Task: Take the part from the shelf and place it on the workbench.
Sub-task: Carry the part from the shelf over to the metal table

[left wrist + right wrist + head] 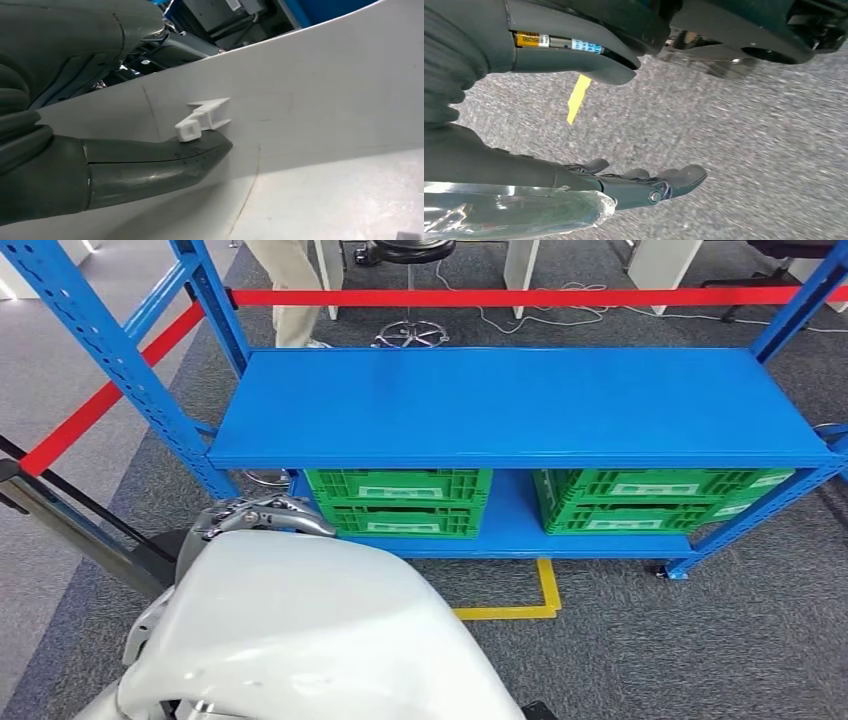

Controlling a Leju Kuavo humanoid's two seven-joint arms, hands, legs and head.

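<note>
A: Where is the part?
B: The large white moulded panel point(310, 640) sits low in the head view, close to the robot's body, in front of the blue shelf point(520, 405). In the left wrist view its smooth surface carries a small white clip point(204, 119).

A: And the left hand?
B: The left hand point(100, 170) holds the panel — its thick grey thumb point(165, 162) lies pressed flat against the white surface, the tip just beside the clip. The darker fingers are on the far side of the panel edge, so how they lie I cannot tell. From the head view, silver arm parts point(262, 515) show at the panel's upper edge.

A: The right hand?
B: The right hand point(639, 185) hangs over grey carpet point(749, 150) with nothing in it — fingers spread apart and nearly straight. A strip of yellow tape point(578, 97) lies on the carpet beyond it.

A: What else is there?
B: Two stacks of green crates point(400, 500) stand on the shelf's lower level, side by side and apart. Red bars point(520, 297) cross the frame above, and yellow floor tape point(545, 590) marks a corner in front of the shelf.
</note>
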